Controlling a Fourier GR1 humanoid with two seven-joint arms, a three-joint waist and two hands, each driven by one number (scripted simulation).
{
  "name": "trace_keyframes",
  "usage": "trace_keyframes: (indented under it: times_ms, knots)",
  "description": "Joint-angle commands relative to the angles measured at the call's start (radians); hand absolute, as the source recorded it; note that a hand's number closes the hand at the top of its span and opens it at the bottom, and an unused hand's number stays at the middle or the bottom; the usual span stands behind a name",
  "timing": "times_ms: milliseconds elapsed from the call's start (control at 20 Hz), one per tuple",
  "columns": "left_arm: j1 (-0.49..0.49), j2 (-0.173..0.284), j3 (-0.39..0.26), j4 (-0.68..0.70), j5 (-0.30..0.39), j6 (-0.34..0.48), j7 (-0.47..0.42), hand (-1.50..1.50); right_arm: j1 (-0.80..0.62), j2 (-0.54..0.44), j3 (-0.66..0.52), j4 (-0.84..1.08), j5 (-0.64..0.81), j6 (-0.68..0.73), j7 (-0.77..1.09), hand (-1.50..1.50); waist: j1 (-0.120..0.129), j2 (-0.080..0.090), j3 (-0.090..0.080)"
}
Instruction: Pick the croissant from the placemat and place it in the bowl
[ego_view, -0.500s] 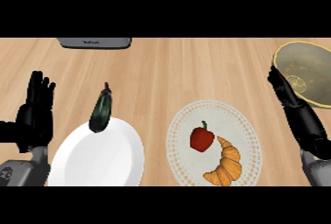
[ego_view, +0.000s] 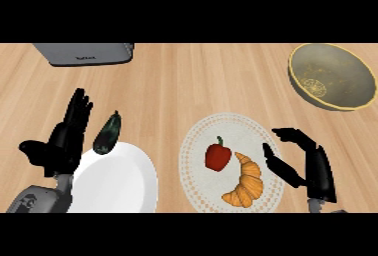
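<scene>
A golden croissant lies on the round white placemat, just below a red bell pepper. The olive bowl with a yellow rim stands at the far right of the counter. My right hand hovers at the placemat's right edge, a little right of the croissant, fingers bent and spread with nothing between them. My left hand rests open at the left, fingers up.
A white plate sits at the lower left, with a dark green zucchini leaning on its upper edge. A grey toaster stands at the back left. Bare wooden counter lies between placemat and bowl.
My right hand has moved left and down from beside the bowl to the placemat's right edge, its fingers now bent. The view has shifted slightly. The left hand has shifted a little to the right.
</scene>
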Motion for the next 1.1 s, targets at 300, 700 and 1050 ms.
trace_keyframes:
  times_ms: [300, 700, 1050]
  knots:
    - [-0.031, -0.034, -0.068, 0.008, -0.024, -0.025, 0.048, 0.00, 0.306, 0.325, 0.265, -0.201, 0.358, -0.632, -0.169, -1.50, 0.028, 0.002, 0.004]
    - [-0.062, -0.039, -0.089, -0.023, -0.043, -0.032, 0.098, 0.00, 0.528, 0.329, 0.233, -0.422, 0.770, -0.501, 0.232, -1.50, 0.050, 0.015, 0.000]
    - [-0.064, -0.062, -0.094, -0.020, -0.059, -0.030, 0.091, 0.00, 0.588, 0.330, 0.291, -0.613, 0.953, -0.197, 0.615, -1.50, 0.061, 0.017, 0.001]
